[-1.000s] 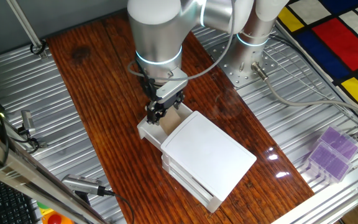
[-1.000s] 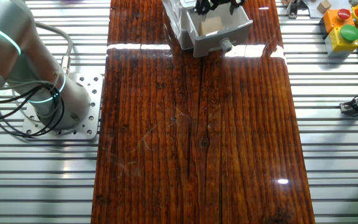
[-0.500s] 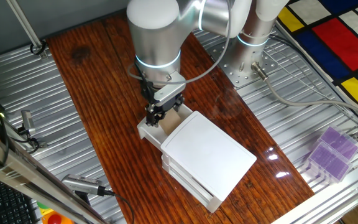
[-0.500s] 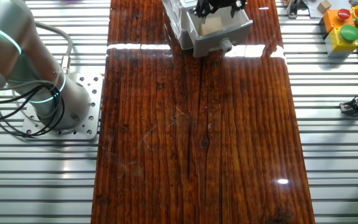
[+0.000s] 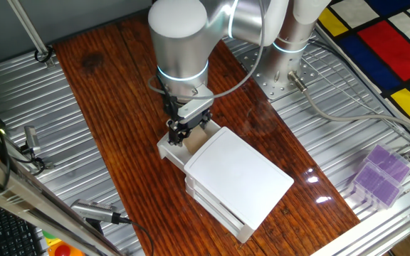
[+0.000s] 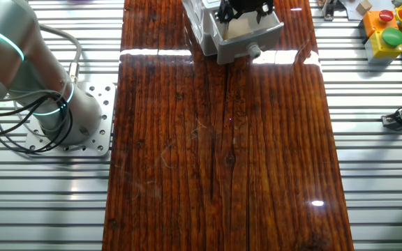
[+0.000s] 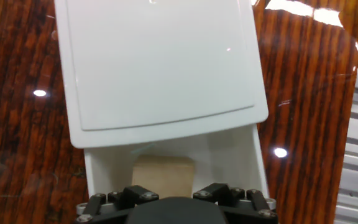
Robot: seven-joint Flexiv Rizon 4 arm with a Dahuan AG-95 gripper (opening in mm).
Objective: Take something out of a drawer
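Observation:
The white stacked box (image 5: 237, 174) stands on the wooden table, and its top drawer (image 5: 168, 151) is pulled out. The tan block (image 7: 163, 171) lies inside the drawer, near the box lid's edge, and also shows in the other fixed view (image 6: 237, 28). The drawer's small round knob (image 6: 255, 50) faces the table's middle. My gripper (image 5: 184, 130) points straight down into the open drawer, just over the block. In the hand view my gripper (image 7: 168, 194) has its jaws spread to either side of the block. The fingertips are hidden below the frame edge. The gripper holds nothing.
The box lid (image 7: 160, 62) overhangs the back of the drawer. A purple case (image 5: 379, 174) lies on the metal rails at the right. A toy with coloured buttons (image 6: 386, 28) sits beside the table. The arm's base (image 6: 54, 104) stands at the left.
My gripper has sunk slightly lower into the drawer over the block. The drawer and block have not moved.

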